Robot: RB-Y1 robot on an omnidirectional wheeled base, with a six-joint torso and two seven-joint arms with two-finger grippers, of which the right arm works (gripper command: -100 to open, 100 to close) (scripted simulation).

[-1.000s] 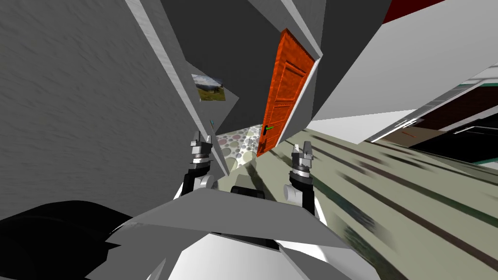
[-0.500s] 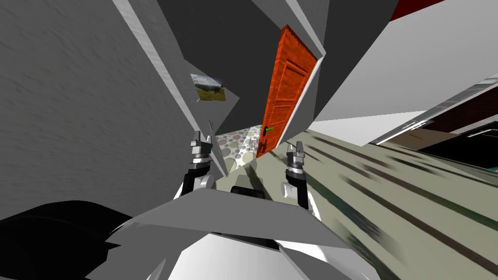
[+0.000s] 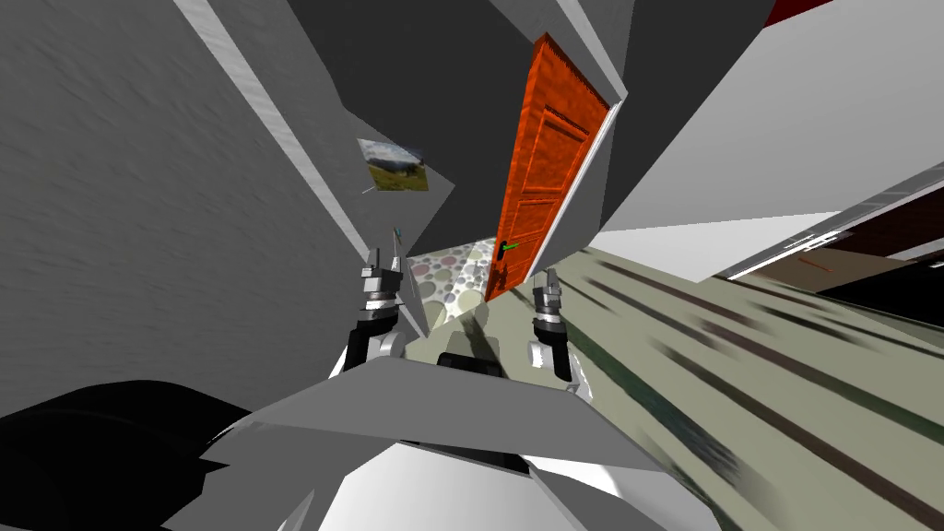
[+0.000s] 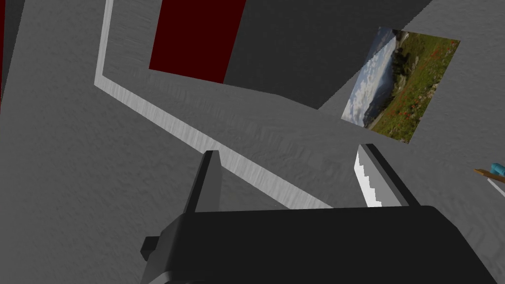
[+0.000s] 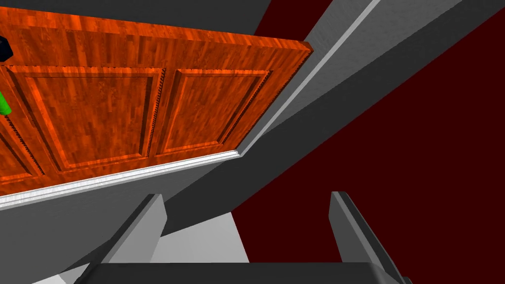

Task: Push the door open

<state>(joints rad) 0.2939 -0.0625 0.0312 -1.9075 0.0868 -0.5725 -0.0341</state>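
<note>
Head view: orange door (image 3: 546, 175) looks part open, not far ahead, still apart from right pincer (image 3: 550, 279); reach closer 1st. Left wrist view: left pincer (image 4: 291, 170) wide, holds nothing. Right wrist view: right pincer wide too; best push near green handle (image 5: 4, 106), not hinge side.

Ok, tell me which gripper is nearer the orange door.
Right. The right gripper is still some way from the orange door, low down; the left gripper is farther off, beside the grey wall.
</note>
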